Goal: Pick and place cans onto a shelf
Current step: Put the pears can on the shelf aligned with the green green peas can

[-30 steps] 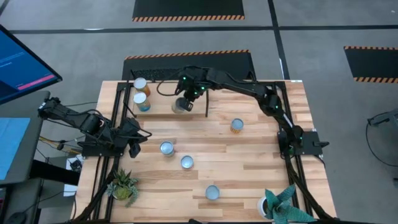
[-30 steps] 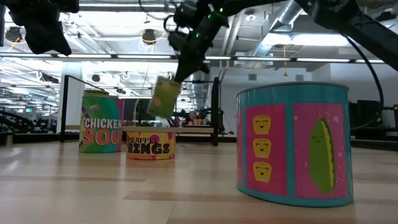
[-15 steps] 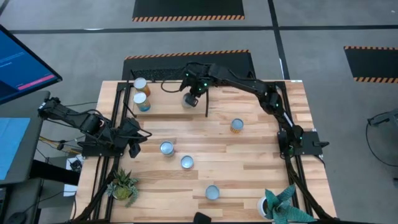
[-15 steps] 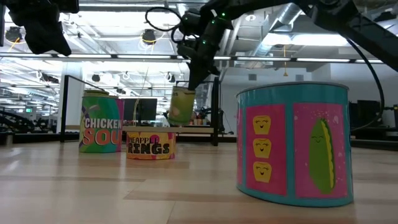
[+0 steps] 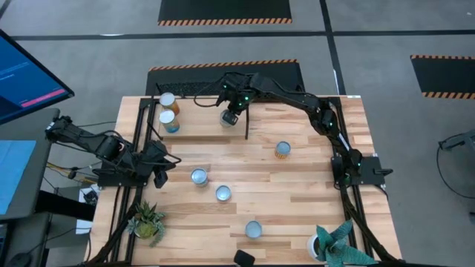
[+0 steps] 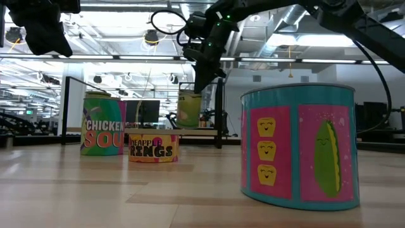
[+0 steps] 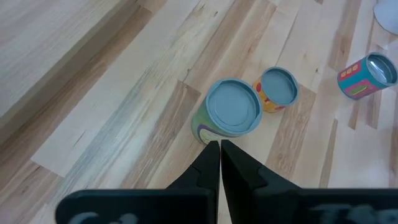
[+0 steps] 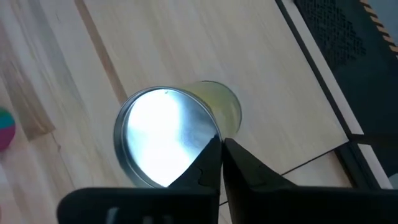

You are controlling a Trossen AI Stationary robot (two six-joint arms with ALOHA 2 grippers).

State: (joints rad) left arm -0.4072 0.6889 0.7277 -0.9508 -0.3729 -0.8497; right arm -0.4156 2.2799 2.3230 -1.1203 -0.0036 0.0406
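Note:
The shelf (image 5: 197,124), a light wood panel in a thin black frame, stands at the table's far left. My right gripper (image 5: 231,110) reaches over it from the right and is shut on a yellow-green can (image 6: 189,109) with a shiny silver top (image 8: 158,146). The can stands upright with its bottom on or just above the panel (image 6: 196,131). Two more cans (image 5: 169,111) stand at the shelf's left end. Several cans (image 5: 223,193) stand on the tabletop. My left gripper (image 5: 159,175) waits shut at the table's left edge. My right gripper has its fingertips (image 8: 211,152) at the raised rim (image 8: 213,132) of the yellow-green can's silver top, pinching it at the rim's edge. The fingers come slanting down from above. The can hangs upright below them, over the shelf's panel (image 8: 267,93).
On the tabletop stand an orange can (image 5: 282,150), a tall can (image 7: 231,112), a short yellow can (image 7: 277,91) and a pink-and-teal can (image 6: 297,145) near the front. Potted plants (image 5: 147,221) (image 5: 338,245) fill the near corners. A black shelf post (image 5: 246,127) rises beside the held can.
My right gripper has carried the yellow-green can toward the table's far edge and a little to the right. The can hung tilted below the fingers before and has swung upright, settling down at the shelf's panel.

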